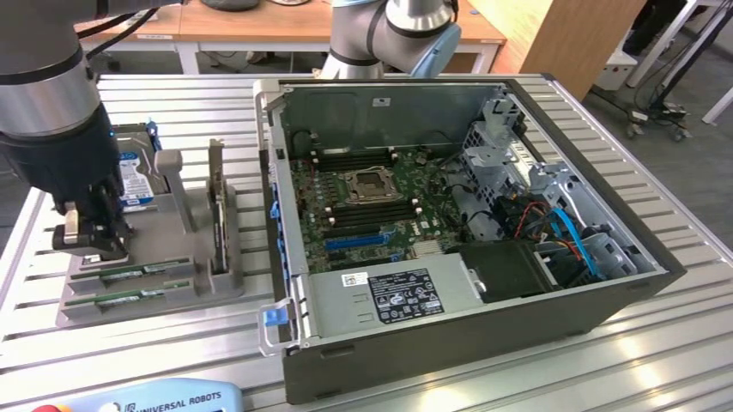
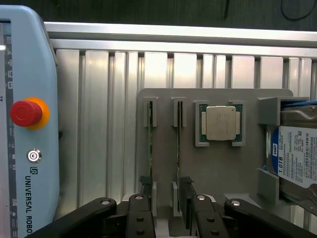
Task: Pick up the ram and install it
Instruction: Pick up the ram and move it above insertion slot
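Observation:
Two ram sticks [image 1: 143, 271] [image 1: 129, 297] lie in slots of a grey holder [image 1: 201, 283] at the exterior view's left, beside the open computer case [image 1: 458, 215]. In the wrist view the same thin green sticks appear edge-on [image 2: 149, 144] [image 2: 178, 144]. My gripper [image 1: 94, 245] hangs just above the holder's near end, over the sticks, open and holding nothing. Its black fingertips [image 2: 143, 182] stand wide apart, with the ends of both sticks below the gap of the gripper [image 2: 164, 182]. The motherboard [image 1: 366, 193] lies exposed inside the case, with long memory slots beside the processor socket [image 1: 369, 183].
The holder also carries a square silver processor chip [image 2: 221, 123] and a blue-labelled hard drive [image 2: 297, 153] [image 1: 132, 172]. A teach pendant [image 2: 25, 124] [image 1: 149, 399] with a red stop button lies on the slatted aluminium table [image 1: 641, 343]. The case walls rise around the motherboard.

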Available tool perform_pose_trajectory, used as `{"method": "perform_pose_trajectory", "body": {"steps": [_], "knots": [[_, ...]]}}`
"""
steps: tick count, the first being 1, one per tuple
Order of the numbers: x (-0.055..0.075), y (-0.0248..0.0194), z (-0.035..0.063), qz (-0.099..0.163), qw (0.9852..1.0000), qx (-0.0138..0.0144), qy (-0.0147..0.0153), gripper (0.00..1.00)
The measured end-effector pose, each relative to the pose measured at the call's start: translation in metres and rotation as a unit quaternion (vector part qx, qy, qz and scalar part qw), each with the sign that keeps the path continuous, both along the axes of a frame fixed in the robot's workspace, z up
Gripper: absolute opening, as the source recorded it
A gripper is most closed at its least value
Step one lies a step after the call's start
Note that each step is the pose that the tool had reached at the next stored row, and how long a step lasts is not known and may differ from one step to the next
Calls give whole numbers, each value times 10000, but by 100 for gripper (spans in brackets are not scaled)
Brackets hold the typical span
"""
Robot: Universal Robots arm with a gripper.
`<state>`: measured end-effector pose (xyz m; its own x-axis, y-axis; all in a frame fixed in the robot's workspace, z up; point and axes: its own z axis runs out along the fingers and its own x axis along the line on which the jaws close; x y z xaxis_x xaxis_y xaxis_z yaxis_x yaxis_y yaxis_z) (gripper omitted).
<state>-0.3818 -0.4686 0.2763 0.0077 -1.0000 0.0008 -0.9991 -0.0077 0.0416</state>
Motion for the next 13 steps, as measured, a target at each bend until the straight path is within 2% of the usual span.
{"method": "perform_pose_trajectory", "body": {"steps": [6,10,11,12,13], "knots": [[0,0,-101,0,10000,1,-1,36],[0,0,-101,0,10000,0,0,36],[0,-2,-125,0,10000,1,-1,36],[0,-6,-234,0,10000,0,0,36],[0,-6,-238,0,10000,-1,1,36]]}}
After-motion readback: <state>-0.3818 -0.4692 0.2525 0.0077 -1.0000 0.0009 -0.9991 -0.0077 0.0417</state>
